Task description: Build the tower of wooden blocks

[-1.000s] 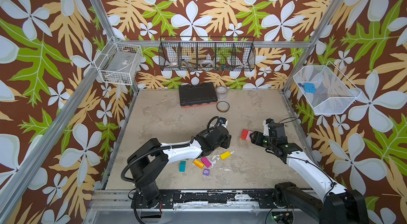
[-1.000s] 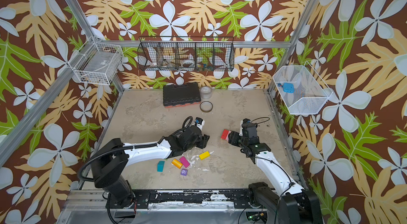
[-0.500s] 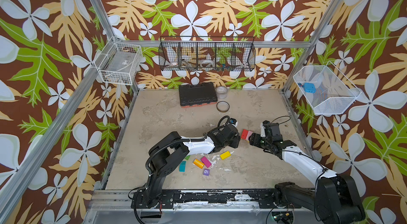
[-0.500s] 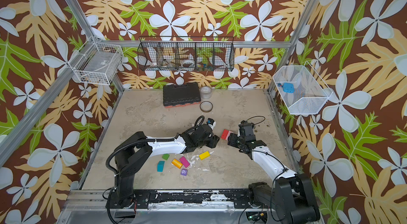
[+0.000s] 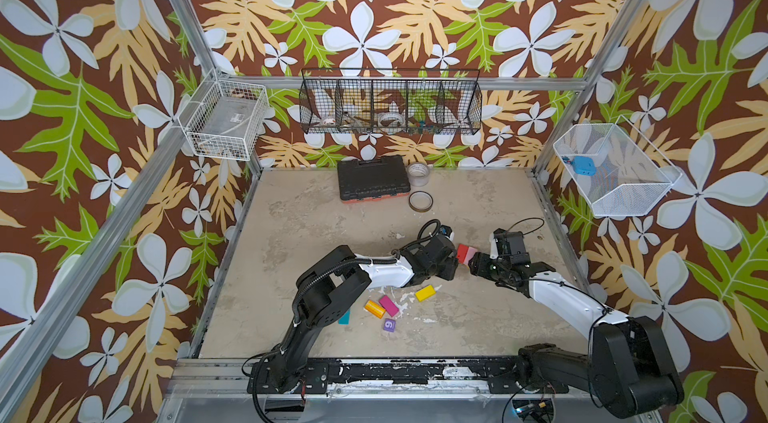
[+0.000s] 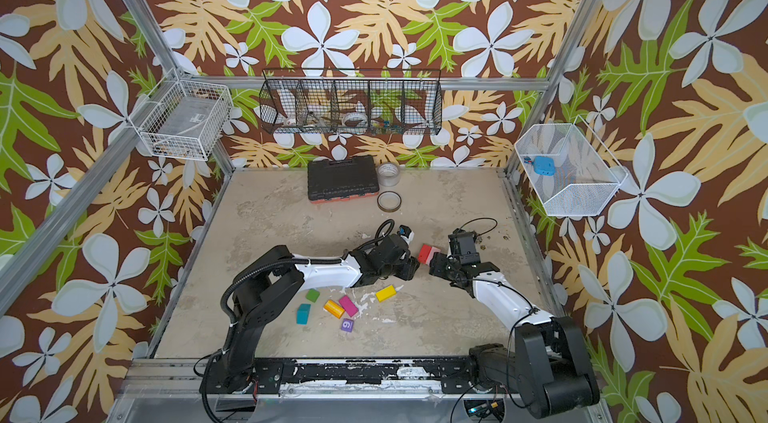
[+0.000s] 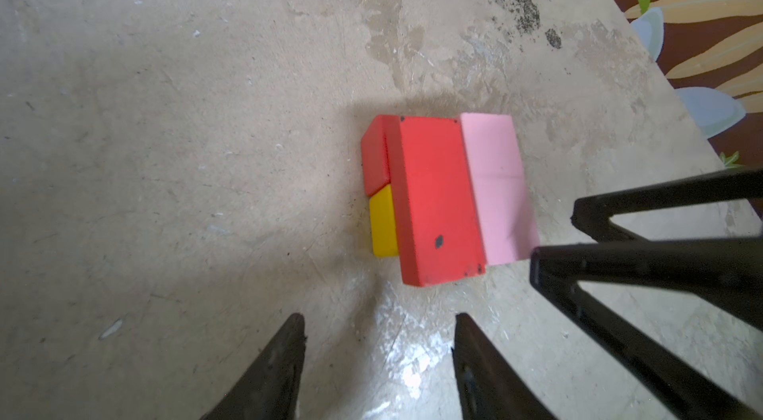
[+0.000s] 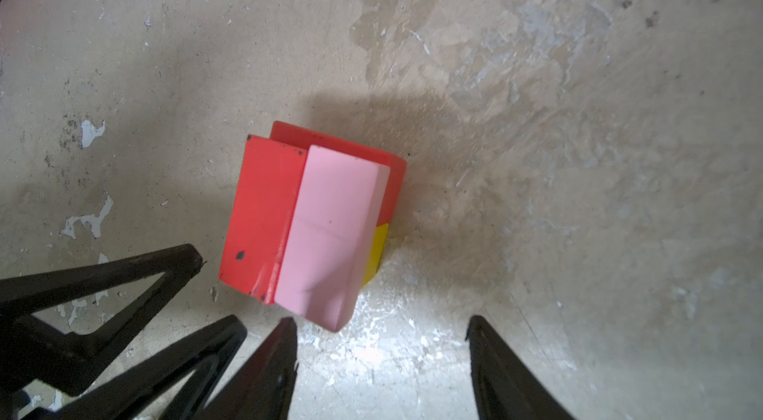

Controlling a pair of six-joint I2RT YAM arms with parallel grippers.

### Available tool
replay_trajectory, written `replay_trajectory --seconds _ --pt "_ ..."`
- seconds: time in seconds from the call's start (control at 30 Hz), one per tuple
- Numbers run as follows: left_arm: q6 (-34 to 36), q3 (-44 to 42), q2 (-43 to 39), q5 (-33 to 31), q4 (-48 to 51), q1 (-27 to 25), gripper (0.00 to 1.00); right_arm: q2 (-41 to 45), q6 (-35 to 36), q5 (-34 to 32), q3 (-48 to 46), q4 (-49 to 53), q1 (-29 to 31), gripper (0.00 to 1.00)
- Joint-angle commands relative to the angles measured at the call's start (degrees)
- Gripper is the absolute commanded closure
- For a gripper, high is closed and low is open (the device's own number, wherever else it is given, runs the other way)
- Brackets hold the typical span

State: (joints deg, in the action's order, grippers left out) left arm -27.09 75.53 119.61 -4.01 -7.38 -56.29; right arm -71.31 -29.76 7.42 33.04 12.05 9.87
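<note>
Jaws on both arms stand parted and empty: the left jaws and right jaws flank the tower [image 5: 464, 252] from opposite sides, clasping nothing. Nearest the front edge of the worktop [image 5: 291, 234] lie the loose wood blocks [image 6: 348, 305], among them a purple cube [image 6: 347, 325] and a teal block [image 6: 303, 313]. Beyond them, right of centre, the tower has a red slab [image 7: 437, 199] and a pink block [image 7: 495, 186] side by side over a lower red block [image 7: 373, 158] and a yellow block [image 7: 383, 224].

The step looks like squaring that top pair: press gently and evenly from both sides, tips low, so neither piece slides off.

The left arm [image 5: 386, 271] and right arm [image 5: 561, 300] lie stretched low, wrists tipped toward the stack. A tool case [image 5: 371, 184] and tape rolls [image 5: 420, 201] sit by the far edge.
</note>
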Motion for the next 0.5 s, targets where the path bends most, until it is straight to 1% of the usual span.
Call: replay_trajectory --seconds 0.0,0.47 --pt "0.4 1.3 0.9 0.2 0.9 0.0 0.41 -0.4 0.2 -0.9 0.6 -0.5 0.1 0.34" --pt "0.5 3.6 2.7 -0.5 1.9 0.0 0.41 -2.2 0.1 -1.3 1.0 -0.6 0.1 0.35"
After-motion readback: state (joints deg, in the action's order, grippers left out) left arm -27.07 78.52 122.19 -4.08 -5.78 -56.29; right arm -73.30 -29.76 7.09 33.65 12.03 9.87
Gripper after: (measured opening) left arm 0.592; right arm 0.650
